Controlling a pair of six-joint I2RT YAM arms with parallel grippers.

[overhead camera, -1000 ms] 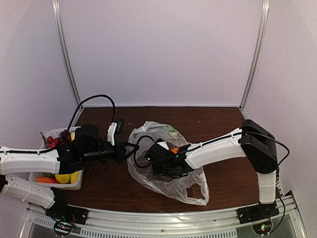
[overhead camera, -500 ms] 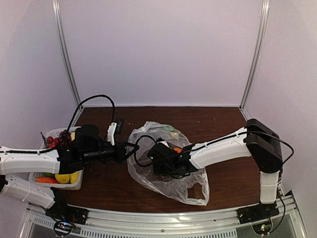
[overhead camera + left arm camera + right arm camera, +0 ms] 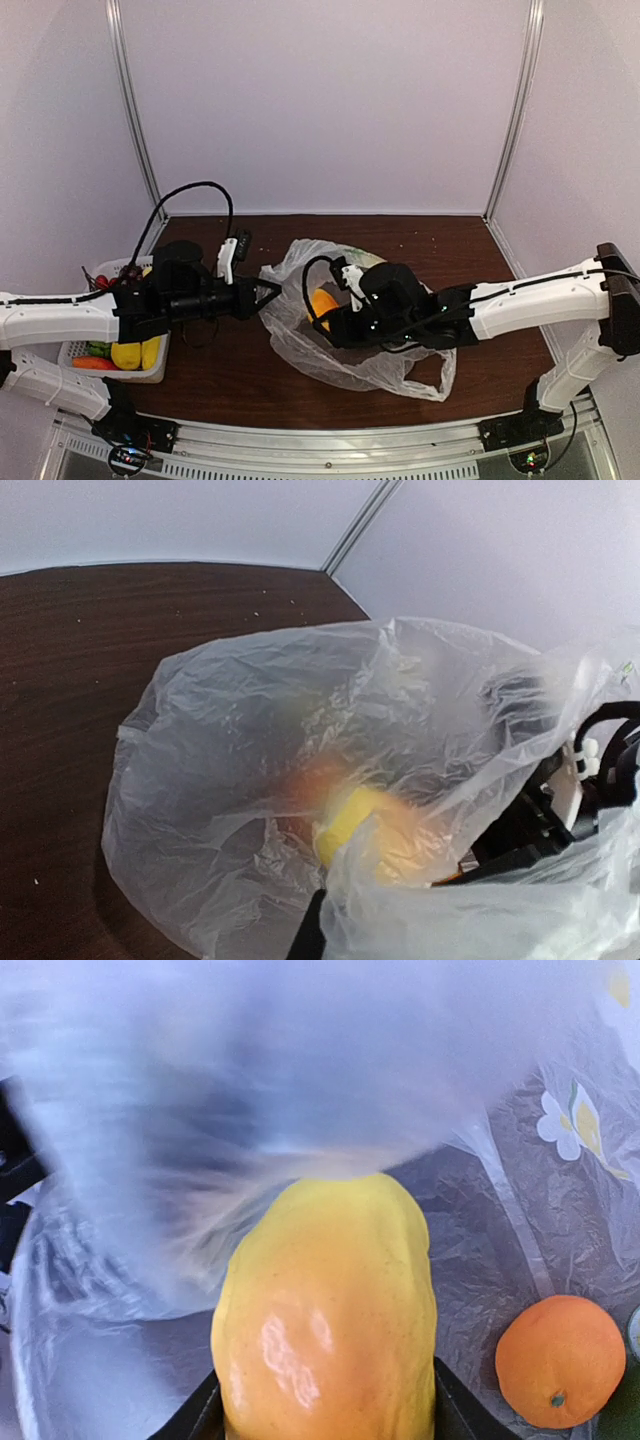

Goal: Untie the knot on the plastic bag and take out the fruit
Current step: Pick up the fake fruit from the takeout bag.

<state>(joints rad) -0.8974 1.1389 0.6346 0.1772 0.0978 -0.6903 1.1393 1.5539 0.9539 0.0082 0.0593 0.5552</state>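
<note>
The clear plastic bag (image 3: pixel 375 355) lies crumpled mid-table, its mouth facing up and to the right. My left gripper (image 3: pixel 267 293) is shut on the bag's left rim; in the left wrist view only one dark finger (image 3: pixel 309 932) shows under the plastic (image 3: pixel 230 740). My right gripper (image 3: pixel 328 316) reaches into the bag from the right and is shut on a yellow-orange mango (image 3: pixel 322 301). In the right wrist view the mango (image 3: pixel 325 1310) fills the gap between both black fingers (image 3: pixel 192 1416). An orange (image 3: pixel 560 1360) lies inside the bag beside it. The knot is out of view.
A white slotted basket (image 3: pixel 152 374) stands at the left edge. It holds yellow lemons (image 3: pixel 135 355), a red fruit (image 3: pixel 92 364) and dark grapes (image 3: pixel 130 273). Metal frame posts (image 3: pixel 135 110) rise at the back corners. A rail (image 3: pixel 330 440) runs along the near edge.
The right arm has swung out to the right and its gripper has lifted the mango toward the bag's mouth. The bag has shifted and stretched rightward. The left gripper keeps its hold.
</note>
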